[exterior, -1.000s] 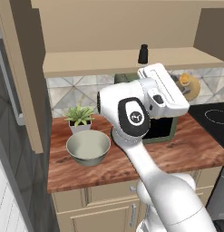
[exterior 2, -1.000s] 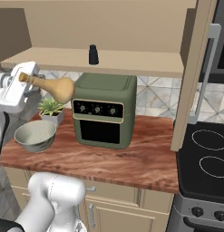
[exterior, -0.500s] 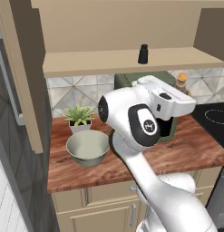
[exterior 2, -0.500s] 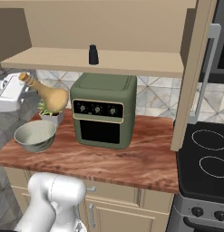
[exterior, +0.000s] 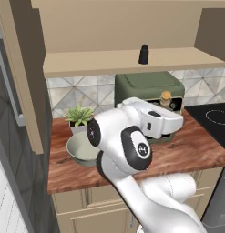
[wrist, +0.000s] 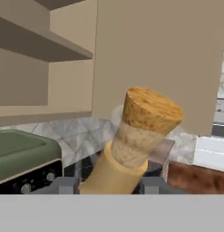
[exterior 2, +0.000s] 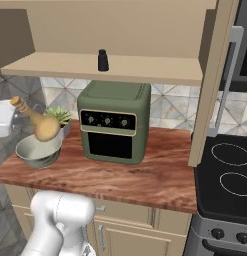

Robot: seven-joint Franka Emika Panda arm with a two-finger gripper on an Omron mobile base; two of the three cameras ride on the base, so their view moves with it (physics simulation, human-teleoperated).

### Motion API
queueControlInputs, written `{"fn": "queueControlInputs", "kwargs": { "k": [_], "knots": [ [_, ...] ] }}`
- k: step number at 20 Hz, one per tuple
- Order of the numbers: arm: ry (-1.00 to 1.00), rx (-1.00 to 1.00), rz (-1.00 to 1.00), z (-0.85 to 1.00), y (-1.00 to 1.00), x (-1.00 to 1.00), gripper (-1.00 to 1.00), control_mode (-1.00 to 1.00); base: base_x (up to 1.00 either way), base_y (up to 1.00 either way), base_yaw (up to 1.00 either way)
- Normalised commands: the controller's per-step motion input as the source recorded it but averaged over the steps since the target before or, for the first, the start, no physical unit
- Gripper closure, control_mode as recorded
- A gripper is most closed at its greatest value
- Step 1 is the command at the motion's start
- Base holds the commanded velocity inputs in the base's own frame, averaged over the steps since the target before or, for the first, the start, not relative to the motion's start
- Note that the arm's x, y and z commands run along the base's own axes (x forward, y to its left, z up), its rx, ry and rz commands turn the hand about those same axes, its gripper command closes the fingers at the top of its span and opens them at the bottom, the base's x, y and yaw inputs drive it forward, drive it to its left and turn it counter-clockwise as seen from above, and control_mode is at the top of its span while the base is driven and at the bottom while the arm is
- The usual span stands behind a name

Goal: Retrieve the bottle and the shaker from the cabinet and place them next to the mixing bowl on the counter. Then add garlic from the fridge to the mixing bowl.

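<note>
Bottle first: the tan, round-bellied bottle with a cork stopper is in my gripper, at the left edge of the right base view, hanging tilted in the air, well to the right of the pale grey-green mixing bowl. In the hand view the two dark fingers are clamped on the bottle's neck, one on each side, with the cork sticking up in the middle of the frame. In the left base view I can see only the cork top, right of the middle, past the white arm.

I think the job is at an early part. The bottle is out of the cabinet but not set down on the brown wooden counter yet. The small dark shaker stands on the tan cabinet shelf, near the top middle of both base views, above the green countertop oven. I must put the bottle beside the bowl, get the shaker, then bring garlic from the fridge.
</note>
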Motion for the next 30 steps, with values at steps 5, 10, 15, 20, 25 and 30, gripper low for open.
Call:
{"fn": "queueControlInputs", "kwargs": {
  "k": [5, 10, 15, 20, 25, 30],
  "knots": [
    [0.06, 0.08, 0.21, -0.53, 0.18, -0.05, 1.0, -1.0, 0.0, 0.0, 0.0],
    [0.08, 0.08, 0.24, -0.47, 0.15, 0.0, 1.0, -1.0, 0.0, 0.0, 0.0],
    [0.06, 0.03, 0.22, -0.49, 0.35, 0.0, 1.0, -1.0, 0.0, 0.0, 0.0],
    [0.04, 0.03, 0.22, -0.42, 0.5, 0.0, 1.0, -1.0, 0.0, 0.0, 0.0],
    [0.11, 0.04, 0.19, -0.35, 0.46, 0.0, 1.0, -1.0, 0.0, 0.0, 0.0],
    [0.03, 0.0, 0.16, -0.39, 0.36, 0.0, 1.0, -1.0, 0.0, 0.0, 0.0]
  ]
}}
